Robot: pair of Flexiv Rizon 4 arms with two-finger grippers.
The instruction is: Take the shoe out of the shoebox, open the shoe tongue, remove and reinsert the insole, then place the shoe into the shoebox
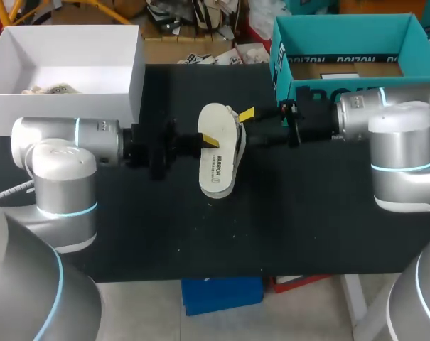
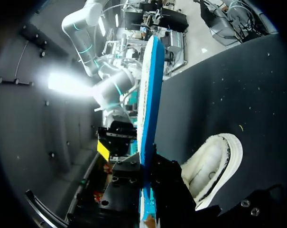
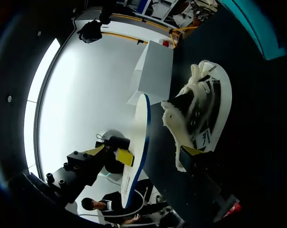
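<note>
A white insole with a blue underside hangs flat over the middle of the table. My left gripper is shut on its middle from the left, its black fingers pressed to both faces. Beside and under the insole, the white shoe with black stripes lies on the black table, its opening facing my left arm. My right gripper stands at the insole's right edge, open wide. Seen from its wrist, the insole runs edge-on between its spread yellow fingertips, and the shoe lies beside them.
The teal shoebox stands open at the back right, close behind my right arm. A white box stands at the back left. The table's front edge runs below the shoe.
</note>
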